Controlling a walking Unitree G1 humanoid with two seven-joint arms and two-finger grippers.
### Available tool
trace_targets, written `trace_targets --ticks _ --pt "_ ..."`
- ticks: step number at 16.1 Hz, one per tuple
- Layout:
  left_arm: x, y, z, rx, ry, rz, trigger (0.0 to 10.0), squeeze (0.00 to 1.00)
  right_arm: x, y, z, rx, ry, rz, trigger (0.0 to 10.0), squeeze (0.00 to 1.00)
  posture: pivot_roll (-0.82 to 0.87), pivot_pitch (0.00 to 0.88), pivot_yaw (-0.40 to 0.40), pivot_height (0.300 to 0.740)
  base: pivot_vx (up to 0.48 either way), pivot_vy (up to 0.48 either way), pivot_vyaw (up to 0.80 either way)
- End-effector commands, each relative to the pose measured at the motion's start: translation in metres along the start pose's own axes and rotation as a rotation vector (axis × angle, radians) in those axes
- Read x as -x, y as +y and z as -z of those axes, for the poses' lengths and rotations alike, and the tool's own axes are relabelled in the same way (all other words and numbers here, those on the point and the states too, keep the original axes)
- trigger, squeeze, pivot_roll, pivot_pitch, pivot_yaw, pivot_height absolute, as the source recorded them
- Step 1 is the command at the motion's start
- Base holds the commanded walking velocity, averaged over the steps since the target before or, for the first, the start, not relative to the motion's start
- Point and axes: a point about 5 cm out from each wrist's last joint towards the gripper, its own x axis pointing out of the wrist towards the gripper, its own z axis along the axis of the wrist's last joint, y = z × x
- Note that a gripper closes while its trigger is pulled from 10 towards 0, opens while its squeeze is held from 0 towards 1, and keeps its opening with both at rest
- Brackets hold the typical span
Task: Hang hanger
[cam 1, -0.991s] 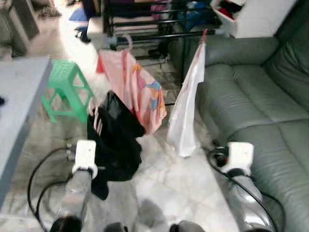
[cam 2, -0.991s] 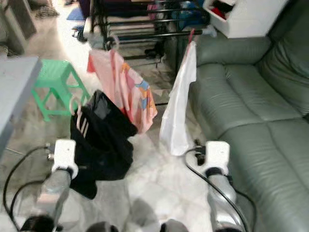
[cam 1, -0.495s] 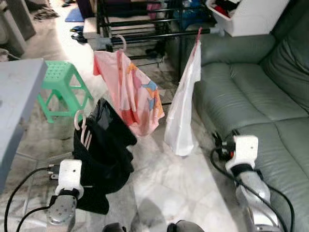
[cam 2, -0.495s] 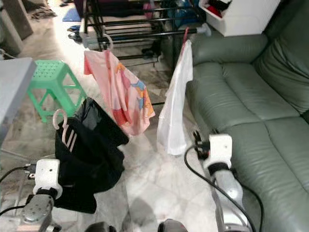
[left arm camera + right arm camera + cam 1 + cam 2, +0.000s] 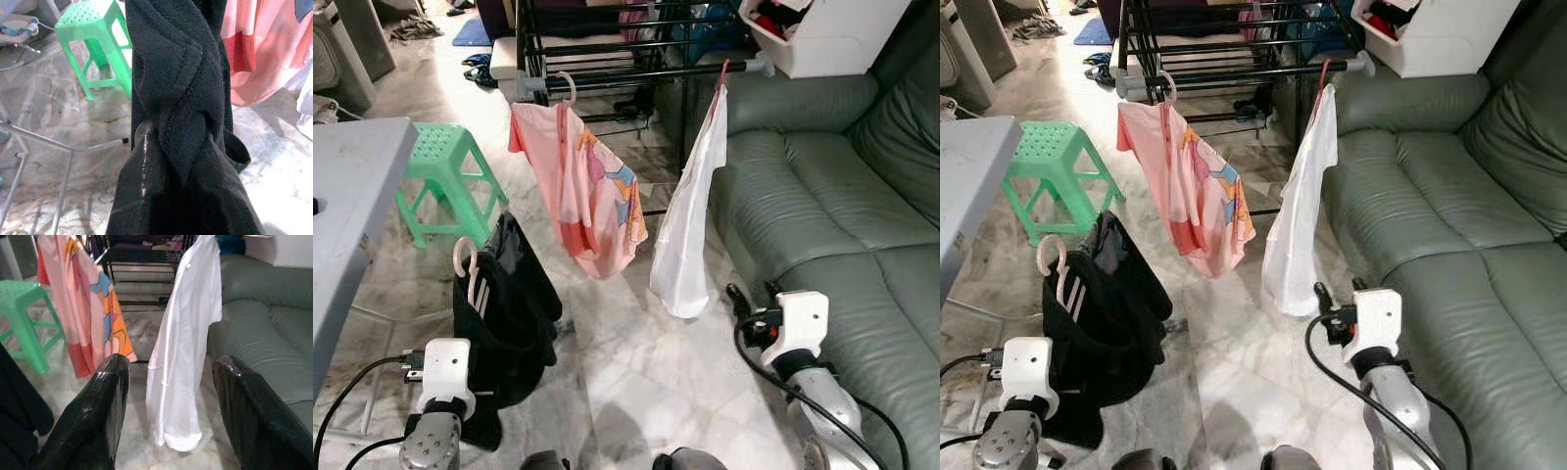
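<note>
A black garment (image 5: 504, 313) with white stripes hangs on a pale pink hanger (image 5: 465, 262), held low over the floor at the left. My left gripper (image 5: 159, 147) is shut on the black cloth, which wraps over its fingers. The black drying rack (image 5: 636, 76) stands beyond it. A pink printed garment (image 5: 582, 191) and a white shirt (image 5: 690, 225) hang from the rack's front rail. My right gripper (image 5: 1337, 292) is open and holds nothing, low beside the white shirt's hem. Its two fingers (image 5: 93, 416) frame the shirt in the right wrist view.
A green plastic stool (image 5: 445, 171) stands left of the rack. A grey table (image 5: 352, 186) runs along the left edge, with thin metal legs (image 5: 58, 147) below. A grey sofa (image 5: 822, 196) lines the right side, with a white bin (image 5: 832, 34) behind it.
The camera has barely shifted. My left gripper with the black garment has moved to the left, away from the pink garment. The right arm has stayed near the sofa.
</note>
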Motion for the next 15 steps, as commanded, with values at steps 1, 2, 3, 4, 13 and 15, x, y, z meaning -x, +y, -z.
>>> trace_targets --ticks 1,2,3,4,13,15 --pt "-0.004 0.003 -0.009 0.013 -0.065 -0.006 10.0 0.0 0.003 -0.006 -0.002 -0.009 0.001 0.027 10.0 0.0 -0.03 0.0 0.019 0.74 0.0 0.0 0.0" --pt "-0.004 0.003 -0.004 0.019 -0.055 0.002 10.0 0.0 0.006 -0.01 -0.001 0.004 0.01 0.029 10.0 0.0 -0.03 0.0 0.019 0.74 0.0 0.0 0.0" --pt "-0.005 0.004 0.0 0.02 -0.047 0.01 10.0 0.0 0.008 -0.012 0.0 0.003 0.017 0.028 10.0 0.0 -0.03 0.0 0.021 0.74 0.0 0.0 0.0" --pt "-0.005 0.005 0.001 0.018 -0.044 0.011 10.0 0.0 0.008 -0.012 0.0 0.001 0.024 0.027 10.0 0.0 -0.04 0.0 0.023 0.74 0.0 0.0 0.0" --pt "-0.013 0.011 -0.001 0.027 -0.08 -0.001 10.0 0.0 0.009 -0.013 0.004 -0.014 0.053 0.057 10.0 0.0 -0.04 0.0 0.032 0.74 0.0 0.0 0.0" --pt "-0.014 0.01 -0.005 0.028 -0.094 0.001 10.0 0.0 0.008 -0.013 0.003 -0.013 0.055 0.055 10.0 0.0 -0.04 0.0 0.031 0.74 0.0 0.0 0.0"
